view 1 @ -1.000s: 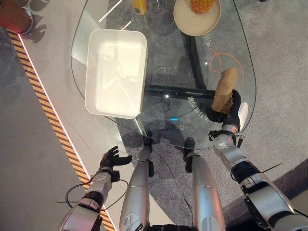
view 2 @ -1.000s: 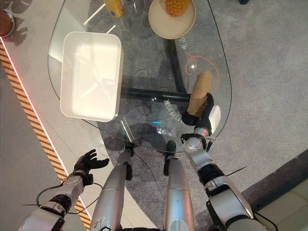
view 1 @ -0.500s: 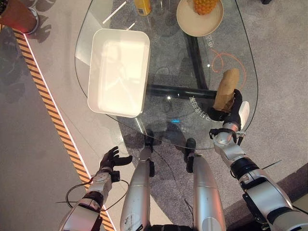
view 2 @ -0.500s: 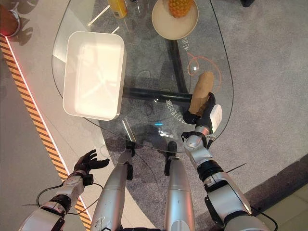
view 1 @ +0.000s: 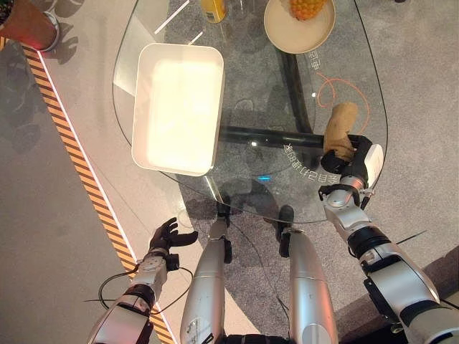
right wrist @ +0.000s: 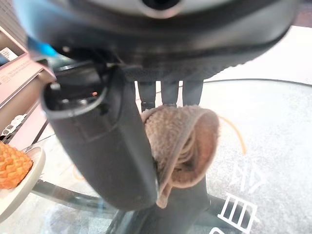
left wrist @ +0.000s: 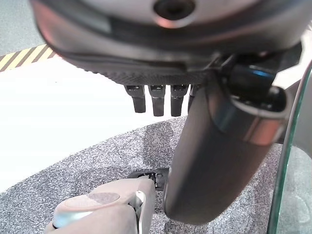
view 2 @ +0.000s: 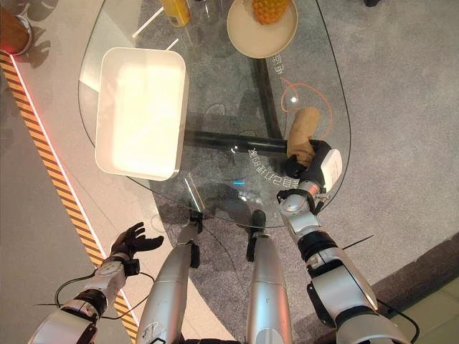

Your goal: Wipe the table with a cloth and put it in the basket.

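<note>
Now the right robot hand [view 1: 356, 159] grips the brown cloth [view 1: 339, 130] on the glass bench [view 1: 244, 193].
Its fingers and thumb are curled round the rolled cloth's near end, close to the bench's right edge, beside an orange loop [view 1: 324, 89]. The white basket [view 1: 178, 107] sits well apart on the bench's left side. A plate [view 1: 287, 32] with a pineapple [view 1: 304, 7] stands at the far edge. The left robot hand [view 1: 168, 237] hangs low over the floor, fingers loosely spread, holding nothing.
</note>
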{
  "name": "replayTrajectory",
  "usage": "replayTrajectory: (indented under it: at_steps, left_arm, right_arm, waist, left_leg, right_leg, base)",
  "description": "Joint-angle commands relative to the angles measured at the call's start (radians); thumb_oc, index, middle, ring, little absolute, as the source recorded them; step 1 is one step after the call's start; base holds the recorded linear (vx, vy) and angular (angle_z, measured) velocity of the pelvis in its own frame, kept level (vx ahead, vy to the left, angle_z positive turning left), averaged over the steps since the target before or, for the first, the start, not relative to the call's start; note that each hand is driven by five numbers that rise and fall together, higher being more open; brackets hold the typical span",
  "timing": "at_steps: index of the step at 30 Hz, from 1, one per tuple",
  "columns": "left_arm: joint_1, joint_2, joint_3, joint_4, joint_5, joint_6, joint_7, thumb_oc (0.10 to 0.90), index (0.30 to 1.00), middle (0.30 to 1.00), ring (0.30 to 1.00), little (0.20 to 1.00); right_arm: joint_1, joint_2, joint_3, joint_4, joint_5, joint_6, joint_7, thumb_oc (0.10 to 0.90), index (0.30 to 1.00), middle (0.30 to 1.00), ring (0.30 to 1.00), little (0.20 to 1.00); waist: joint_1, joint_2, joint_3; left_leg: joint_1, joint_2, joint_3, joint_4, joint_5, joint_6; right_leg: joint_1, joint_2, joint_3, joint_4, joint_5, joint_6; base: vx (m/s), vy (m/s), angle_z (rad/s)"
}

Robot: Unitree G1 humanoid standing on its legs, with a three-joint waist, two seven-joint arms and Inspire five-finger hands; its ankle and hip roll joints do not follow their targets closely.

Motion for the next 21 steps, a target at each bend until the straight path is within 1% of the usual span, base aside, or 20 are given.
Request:
replayTrajectory:
  at_steps: [1, 8, 11, 15, 21]
  left_arm:
    - [0.015, -0.017, -0.018, 0.034, -0.047, -0.004, 0.026, 0.800, 0.900, 0.900, 0.900, 0.900]
    - [0.014, -0.019, -0.023, 0.031, -0.052, -0.004, 0.031, 0.800, 0.900, 0.900, 0.900, 0.900]
    - [0.014, -0.016, -0.021, 0.025, -0.049, 0.001, 0.030, 0.800, 0.900, 0.900, 0.900, 0.900]
    - [0.007, -0.017, -0.024, 0.021, -0.048, 0.006, 0.036, 0.800, 0.900, 0.900, 0.900, 0.900]
    - [0.008, -0.021, -0.023, 0.011, -0.042, 0.001, 0.029, 0.800, 0.900, 0.900, 0.900, 0.900]
  right_arm:
    - [-0.040, -0.026, 0.020, -0.015, -0.038, -0.032, -0.017, 0.100, 0.300, 0.300, 0.300, 0.200]
    - [-0.043, -0.029, 0.027, -0.023, -0.049, -0.034, -0.015, 0.100, 0.300, 0.300, 0.300, 0.200]
    - [-0.051, -0.036, 0.044, -0.043, -0.092, -0.039, 0.009, 0.100, 0.300, 0.300, 0.300, 0.200]
    - [-0.073, -0.034, 0.085, -0.078, -0.134, -0.019, 0.050, 0.100, 0.300, 0.300, 0.300, 0.200]
    - [-0.084, -0.024, 0.155, -0.182, -0.195, 0.029, 0.093, 0.100, 0.300, 0.300, 0.300, 0.200]
  waist:
    - [0.007, 0.006, -0.016]
    - [0.007, 0.005, -0.016]
    - [0.008, 0.006, -0.016]
    - [0.011, 0.005, -0.016]
    - [0.014, 0.002, -0.016]
  left_leg:
    - [-0.004, -0.081, 0.039, 0.148, -0.154, 0.049]
    - [-0.006, -0.082, 0.039, 0.144, -0.152, 0.050]
    - [-0.003, -0.086, 0.036, 0.140, -0.151, 0.051]
    - [-0.005, -0.086, 0.037, 0.141, -0.150, 0.050]
    - [-0.005, -0.088, 0.037, 0.135, -0.146, 0.046]
  right_leg:
    - [0.028, 0.027, -0.003, -0.213, 0.143, 0.028]
    - [0.025, 0.030, -0.002, -0.215, 0.145, 0.029]
    - [0.026, 0.032, -0.002, -0.216, 0.145, 0.030]
    - [0.025, 0.029, -0.006, -0.218, 0.146, 0.031]
    - [0.026, 0.027, -0.009, -0.223, 0.145, 0.031]
  base:
    - [0.00, 0.000, 0.00]
    - [0.00, 0.000, 0.00]
    - [0.00, 0.000, 0.00]
    - [0.00, 0.000, 0.00]
    - [0.00, 0.000, 0.00]
